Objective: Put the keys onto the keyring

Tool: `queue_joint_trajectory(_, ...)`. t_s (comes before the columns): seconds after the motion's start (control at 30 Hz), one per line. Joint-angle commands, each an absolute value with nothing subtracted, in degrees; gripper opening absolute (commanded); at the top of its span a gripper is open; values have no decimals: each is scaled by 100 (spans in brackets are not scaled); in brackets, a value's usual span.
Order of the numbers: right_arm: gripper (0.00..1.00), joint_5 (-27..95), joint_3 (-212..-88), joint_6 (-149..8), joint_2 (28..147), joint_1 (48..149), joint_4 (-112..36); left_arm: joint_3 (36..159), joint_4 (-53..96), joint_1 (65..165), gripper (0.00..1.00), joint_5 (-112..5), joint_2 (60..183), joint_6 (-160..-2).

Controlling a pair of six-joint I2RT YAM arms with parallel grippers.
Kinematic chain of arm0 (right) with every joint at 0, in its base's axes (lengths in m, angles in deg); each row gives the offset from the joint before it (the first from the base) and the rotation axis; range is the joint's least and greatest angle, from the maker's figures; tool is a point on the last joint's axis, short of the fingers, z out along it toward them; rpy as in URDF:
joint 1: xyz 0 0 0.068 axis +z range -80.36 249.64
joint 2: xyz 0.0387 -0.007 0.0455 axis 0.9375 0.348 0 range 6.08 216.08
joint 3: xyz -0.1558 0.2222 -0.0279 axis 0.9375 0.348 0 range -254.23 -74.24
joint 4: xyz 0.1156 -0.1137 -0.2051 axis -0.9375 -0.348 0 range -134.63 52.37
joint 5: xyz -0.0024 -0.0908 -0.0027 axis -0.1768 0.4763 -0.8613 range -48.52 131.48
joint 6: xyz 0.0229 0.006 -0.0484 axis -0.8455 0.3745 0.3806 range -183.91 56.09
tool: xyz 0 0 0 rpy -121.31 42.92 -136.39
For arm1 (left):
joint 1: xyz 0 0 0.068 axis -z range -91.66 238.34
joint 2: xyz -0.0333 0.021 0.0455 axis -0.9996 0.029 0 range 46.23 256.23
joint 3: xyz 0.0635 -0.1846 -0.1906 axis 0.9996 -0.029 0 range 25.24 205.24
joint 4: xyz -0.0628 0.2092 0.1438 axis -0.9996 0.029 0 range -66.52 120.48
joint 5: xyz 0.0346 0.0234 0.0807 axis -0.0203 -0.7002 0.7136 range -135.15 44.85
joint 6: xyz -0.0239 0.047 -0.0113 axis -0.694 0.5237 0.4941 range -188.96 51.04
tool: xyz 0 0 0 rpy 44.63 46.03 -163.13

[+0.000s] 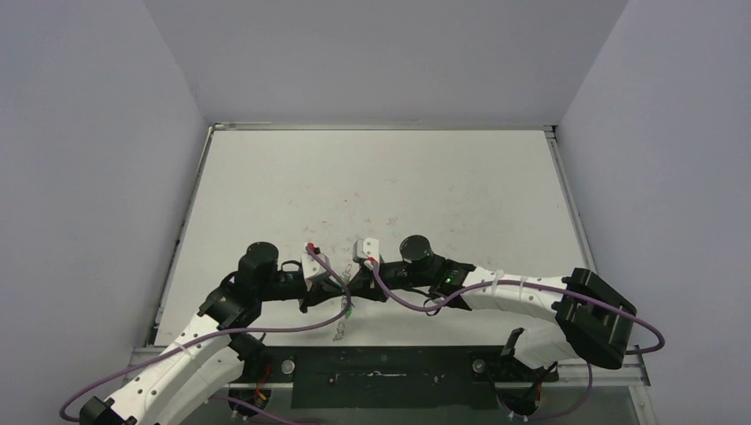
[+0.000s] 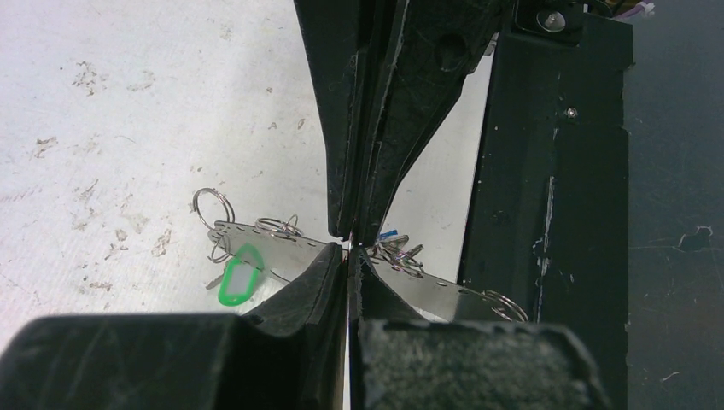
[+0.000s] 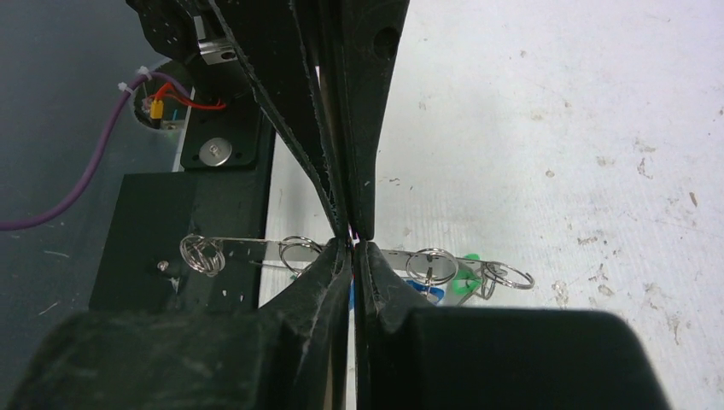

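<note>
**Left wrist view: both grippers pinch the keyring point(image 2: 282, 246) at the near edge of the bench point(image 1: 381, 177)**

The left gripper point(image 2: 348, 258) and the right gripper point(image 3: 352, 248) meet tip to tip, jaws together, each apparently clamped on the keyring's thin flat strip. The straight strip shows in both wrist views, and its span runs from above the bench top out past the near edge, over the dark front rail. A green key point(image 2: 239, 278) and a blue key point(image 3: 432, 295) sit along it. It looks light, stiff and slippery, and prone to swivel in a pinch; bare strip between the dangling bits seems the best hold.
</note>
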State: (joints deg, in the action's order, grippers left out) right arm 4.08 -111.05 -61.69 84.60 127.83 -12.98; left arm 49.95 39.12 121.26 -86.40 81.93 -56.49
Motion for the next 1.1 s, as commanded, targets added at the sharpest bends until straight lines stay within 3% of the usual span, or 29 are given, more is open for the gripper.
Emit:
queue_joint_trajectory(0.0, 0, 424, -11508, -6009, 8272, 12827, -1912, 5146, 3517, 12145, 3, -8711, 8114, -5644)
queue_joint_trajectory(0.1, 0, 632, -11798, -5828, 8148, 12822, -2904, 5143, 3503, 12147, 21, -8535, 8019, -5682)
queue_joint_trajectory(0.17, 0, 767, -12022, -5695, 8061, 12826, -3618, 5121, 3326, 12145, 26, -8444, 7914, -5827)
queue_joint_trajectory(0.6, 0, 1026, -12962, -5506, 7553, 12686, -6545, 4338, 520, 12514, 17, -8153, 8106, -7214)
queue_joint_trajectory(0.87, 0, 645, -12882, -5530, 7459, 12302, -6799, 3982, -725, 13944, 18, -7341, 9298, -6656)
queue_joint_trajectory(1.07, 0, 523, -12838, -5445, 7384, 12244, -6863, 3939, -1355, 14199, 21, -7240, 9962, -6542)
